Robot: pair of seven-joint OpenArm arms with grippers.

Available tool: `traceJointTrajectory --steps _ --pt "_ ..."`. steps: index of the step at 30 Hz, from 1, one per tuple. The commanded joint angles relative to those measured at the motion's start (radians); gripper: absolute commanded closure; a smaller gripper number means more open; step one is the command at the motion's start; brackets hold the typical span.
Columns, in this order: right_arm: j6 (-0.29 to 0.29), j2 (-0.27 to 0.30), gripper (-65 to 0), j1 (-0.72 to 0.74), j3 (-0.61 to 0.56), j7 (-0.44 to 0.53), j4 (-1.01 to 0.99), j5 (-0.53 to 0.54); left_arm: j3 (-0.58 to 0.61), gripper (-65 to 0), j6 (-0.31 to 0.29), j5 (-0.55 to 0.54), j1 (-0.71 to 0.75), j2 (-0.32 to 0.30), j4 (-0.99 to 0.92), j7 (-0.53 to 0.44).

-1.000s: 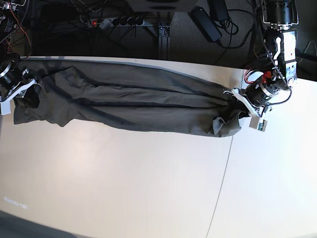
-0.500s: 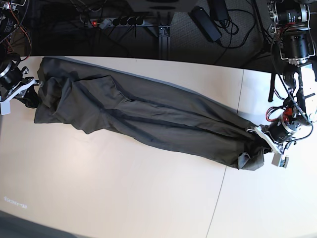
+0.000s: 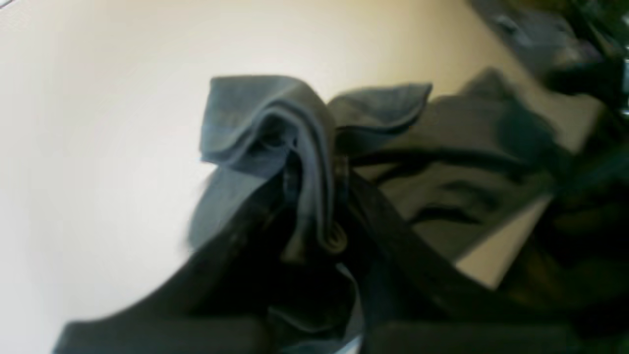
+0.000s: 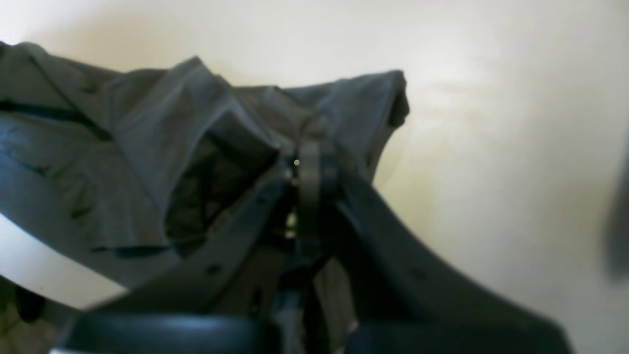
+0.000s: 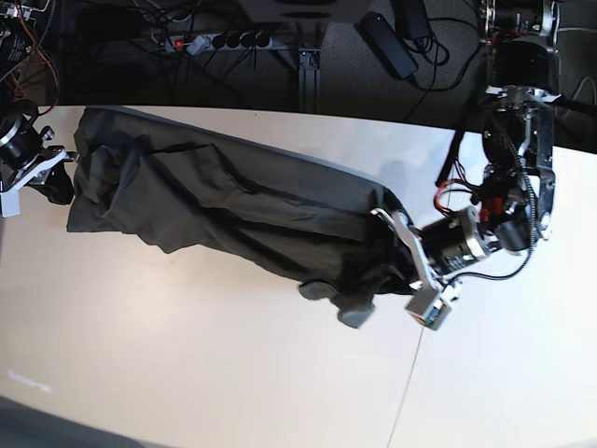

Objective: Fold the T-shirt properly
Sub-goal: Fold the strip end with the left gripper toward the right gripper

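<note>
The dark olive-grey T-shirt (image 5: 233,210) lies as a long rumpled band across the back of the pale table (image 5: 187,355), held at both ends. My left gripper (image 5: 396,252), on the right of the base view, is shut on one bunched end, which droops in folds beneath it. In the left wrist view the fabric (image 3: 255,113) is pinched at the gripper (image 3: 317,196). My right gripper (image 5: 62,183), at the table's left edge, is shut on the other end. The right wrist view shows the cloth (image 4: 147,128) clamped in the gripper (image 4: 309,167). The collar is hidden.
A power strip (image 5: 219,40), a black adapter (image 5: 387,42) and cables lie on the dark floor behind the table. A thin seam (image 5: 415,355) runs down the table's right part. The table's back edge is close behind the shirt.
My left gripper has carried its end of the shirt leftward and inward, after swinging toward the front. The shirt has gone slack and bunched at that end. The right gripper has stayed put.
</note>
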Motion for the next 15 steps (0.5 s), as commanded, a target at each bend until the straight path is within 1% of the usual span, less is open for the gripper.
traceJointTrajectory --steps 1,3,4,7,8,12,15 --pt "0.061 0.020 0.0 0.007 0.008 0.019 0.015 0.011 0.036 0.0 0.010 0.020 -0.014 0.017 0.015 -0.033" --pt "0.061 0.020 0.0 0.007 0.008 0.019 0.015 0.008 0.117 0.0 0.041 0.097 -0.014 0.064 0.014 -0.050" --pt "0.061 0.020 0.0 0.007 0.008 0.019 0.015 0.008 0.151 0.0 0.047 0.135 -0.014 0.091 0.014 -0.060" --pt "0.061 0.020 0.0 0.007 0.008 0.020 0.015 0.008 0.218 0.0 0.047 0.247 -0.014 0.175 -0.006 -0.070" --pt "0.061 0.020 0.0 0.007 0.008 0.019 0.015 0.008 0.232 0.0 0.047 0.268 -0.014 0.196 -0.027 -0.080" --pt "0.061 0.020 0.0 0.007 0.008 0.019 0.015 0.008 0.251 0.0 0.047 0.301 -0.014 0.263 -0.158 -0.155" --pt "0.061 0.020 0.0 0.007 0.008 0.020 0.015 0.009 0.251 0.0 0.046 0.300 -0.017 0.279 -0.245 -0.197"
